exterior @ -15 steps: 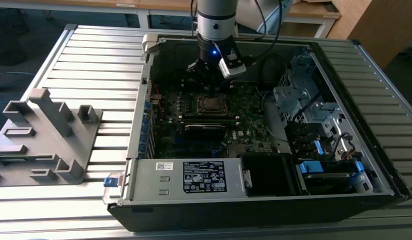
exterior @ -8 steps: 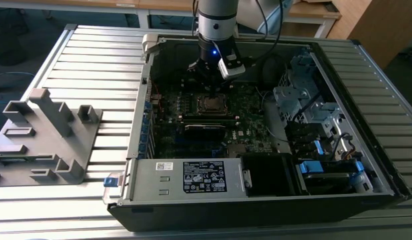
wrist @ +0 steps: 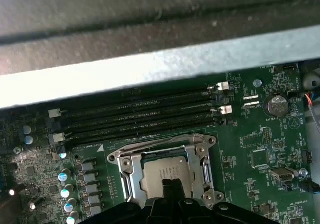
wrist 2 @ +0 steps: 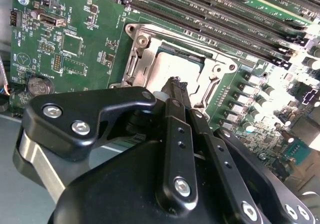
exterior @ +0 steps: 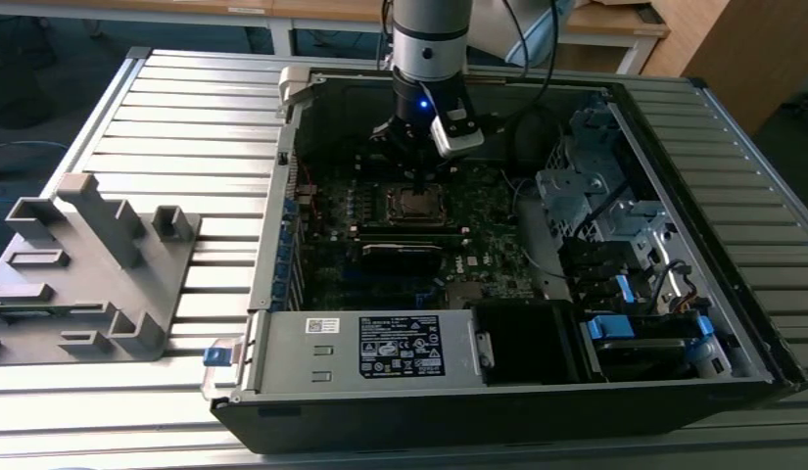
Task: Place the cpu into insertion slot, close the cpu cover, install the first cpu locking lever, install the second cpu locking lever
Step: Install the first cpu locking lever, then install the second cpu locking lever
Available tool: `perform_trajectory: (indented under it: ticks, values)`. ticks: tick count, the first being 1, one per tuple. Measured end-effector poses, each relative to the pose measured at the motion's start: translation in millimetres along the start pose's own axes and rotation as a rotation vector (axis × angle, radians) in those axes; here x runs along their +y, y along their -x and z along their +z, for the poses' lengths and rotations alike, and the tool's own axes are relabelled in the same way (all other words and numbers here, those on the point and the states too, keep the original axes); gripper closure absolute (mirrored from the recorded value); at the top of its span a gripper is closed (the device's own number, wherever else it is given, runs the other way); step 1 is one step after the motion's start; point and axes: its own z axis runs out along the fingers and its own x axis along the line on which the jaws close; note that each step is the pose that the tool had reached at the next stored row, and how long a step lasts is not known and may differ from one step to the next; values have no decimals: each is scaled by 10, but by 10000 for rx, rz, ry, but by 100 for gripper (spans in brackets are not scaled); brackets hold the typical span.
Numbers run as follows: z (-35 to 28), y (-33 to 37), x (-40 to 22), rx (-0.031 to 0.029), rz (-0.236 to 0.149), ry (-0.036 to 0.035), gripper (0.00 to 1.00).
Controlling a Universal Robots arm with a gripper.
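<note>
Inside the open computer case, the cpu lies in its socket on the green motherboard, its dull silver top showing. The cpu cover, a silver metal frame, lies flat around it; it also shows in the second wrist view as the cover around the cpu. Thin metal levers run along the frame's sides; I cannot tell whether they are latched. My gripper hangs straight over the chip with its black fingers together, tips just above or on the cpu top. In the exterior view the gripper stands upright over the socket.
Rows of black memory slots run beside the socket. A black heatsink block lies in front of it, and the labelled power supply closes the near side. A drive cage fills the exterior view's right. A grey fixture stands outside the case.
</note>
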Motion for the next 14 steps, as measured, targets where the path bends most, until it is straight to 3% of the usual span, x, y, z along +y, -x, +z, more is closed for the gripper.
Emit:
perform_trajectory:
  ticks: [14]
  values:
    - [-26, 1, -2, 1, 0, -2, 90]
